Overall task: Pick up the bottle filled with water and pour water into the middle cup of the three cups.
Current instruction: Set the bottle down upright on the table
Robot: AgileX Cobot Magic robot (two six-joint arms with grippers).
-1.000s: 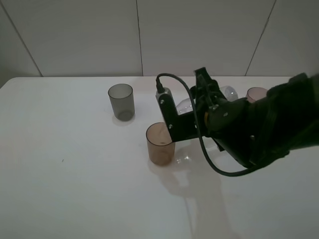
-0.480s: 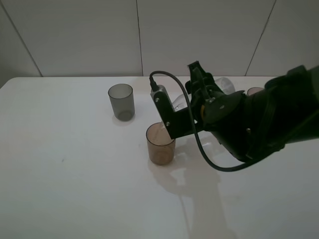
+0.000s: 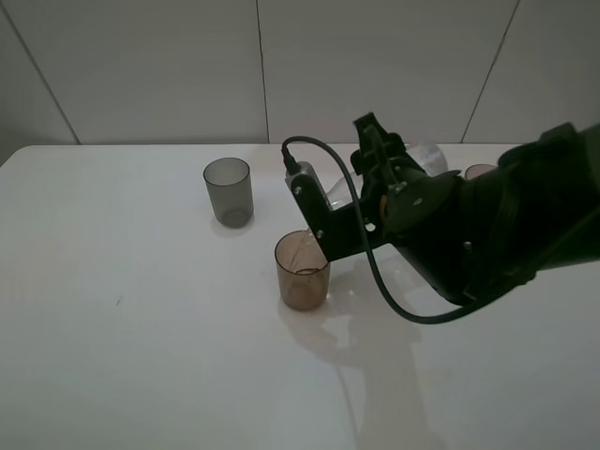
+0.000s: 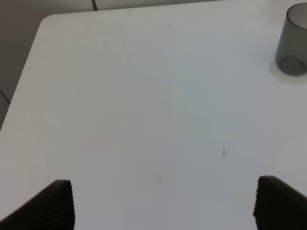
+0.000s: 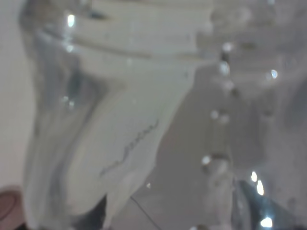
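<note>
Bottle (image 3: 424,156) in hand: the right gripper (image 3: 379,161) is clamped across the clear plastic body, roughly midway along it. It carries the bottle off the white table (image 3: 141,356), over the far-right side of the middle cup (image 3: 302,272). The walls look thin, so I judge that the body would give under a hard squeeze, and with no cap on, extra pressure would push water out early. Beads of water show on the plastic in the right wrist view (image 5: 144,120), so the surface is probably slippery. The load should be light, but its weight will shift toward the neck as the water runs. The mid-body grip, well clear of the threads, seems the right place to hold it. The bottle's long axis lies close to level, running left to right. The open neck points left and a little down toward the amber tumbler's far rim, and the base is raised to the right. Whether a stream is falling is too faint to tell. Among the three cups, the grey tumbler (image 3: 228,191) stands far-left of the amber one. The mauve-pink tumbler (image 3: 480,172) peeks out behind the arm at far right. The left gripper (image 4: 168,206) hangs spread wide and empty over the table, with the grey tumbler (image 4: 291,40) well ahead of it.
</note>
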